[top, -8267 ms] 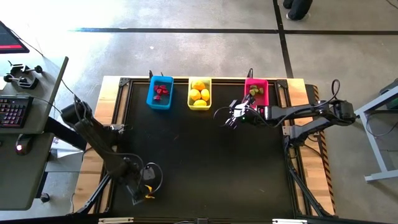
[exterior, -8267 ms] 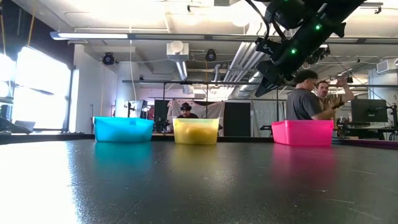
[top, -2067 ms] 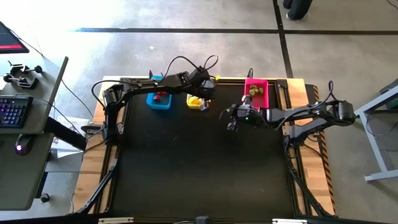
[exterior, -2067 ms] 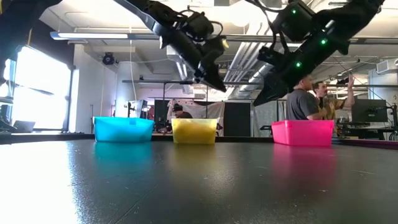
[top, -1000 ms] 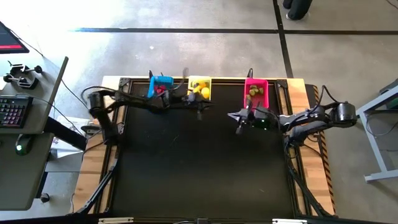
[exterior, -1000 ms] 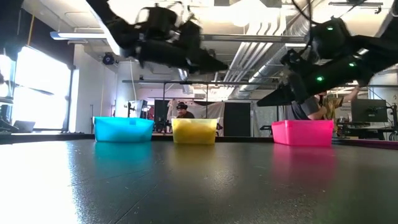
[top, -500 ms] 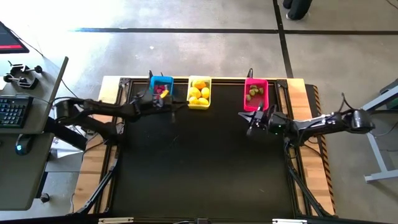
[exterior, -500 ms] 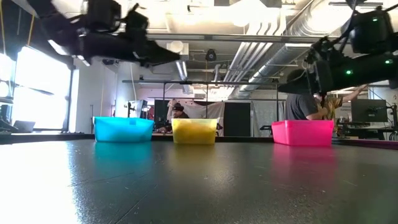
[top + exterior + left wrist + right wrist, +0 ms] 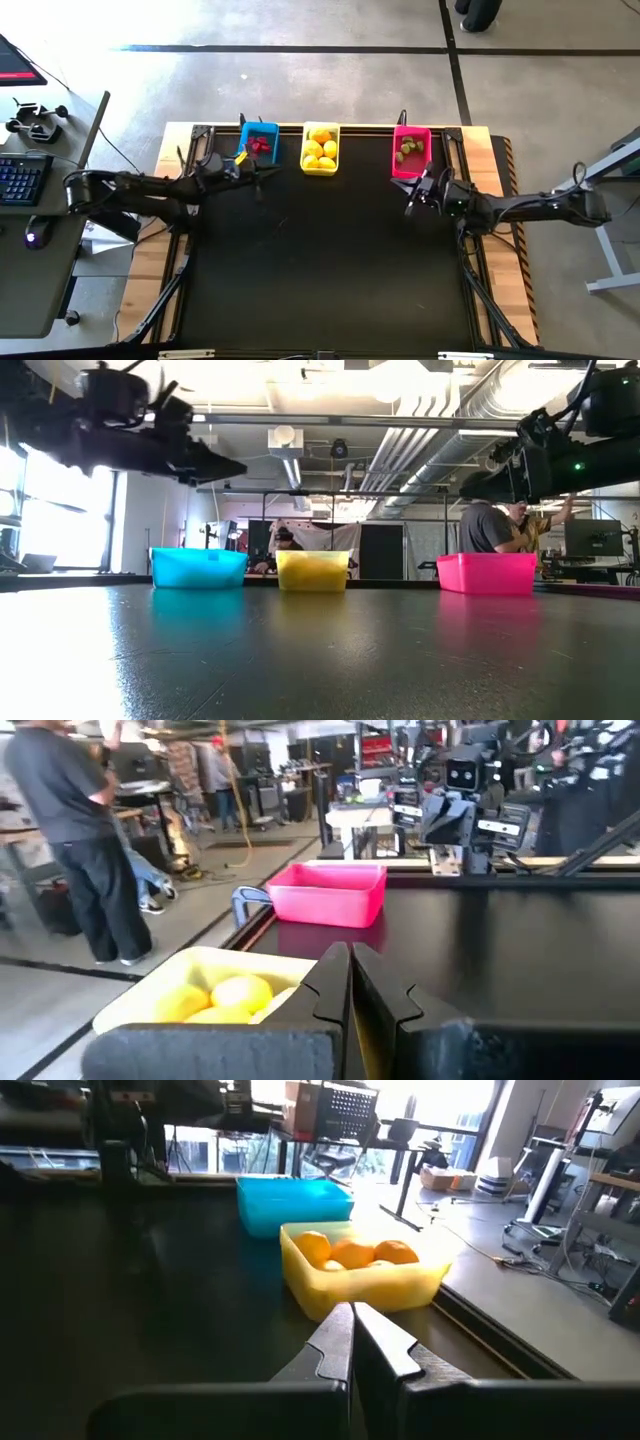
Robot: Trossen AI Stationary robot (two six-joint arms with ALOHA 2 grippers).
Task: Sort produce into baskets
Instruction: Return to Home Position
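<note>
Blue bin [image 9: 198,568]: holds dark red pieces [image 9: 260,145]. Yellow bin [image 9: 314,571]: holds round oranges, which look more orange in the right wrist view. Pink bin [image 9: 487,573], magenta: holds olive-green pieces [image 9: 410,147]. Table top [image 9: 330,270]: plain matt black, with a pale wood border [image 9: 172,140]. Floor [image 9: 300,85]: mottled grey, crossed by black lines [image 9: 300,47]. Left arm [image 9: 130,188] and right arm [image 9: 530,208]: black. The left arm has a small yellow patch [image 9: 240,158], and the right arm has green lights [image 9: 577,465].

Room bright. Big window [image 9: 62,510] glows white; table [image 9: 70,660] shines pale beside it. Overhead lamps [image 9: 395,380] glare; under them left arm [image 9: 110,445] looks dark. Past right gripper [image 9: 352,1310], more windows [image 9: 440,1105] washed out white.
</note>
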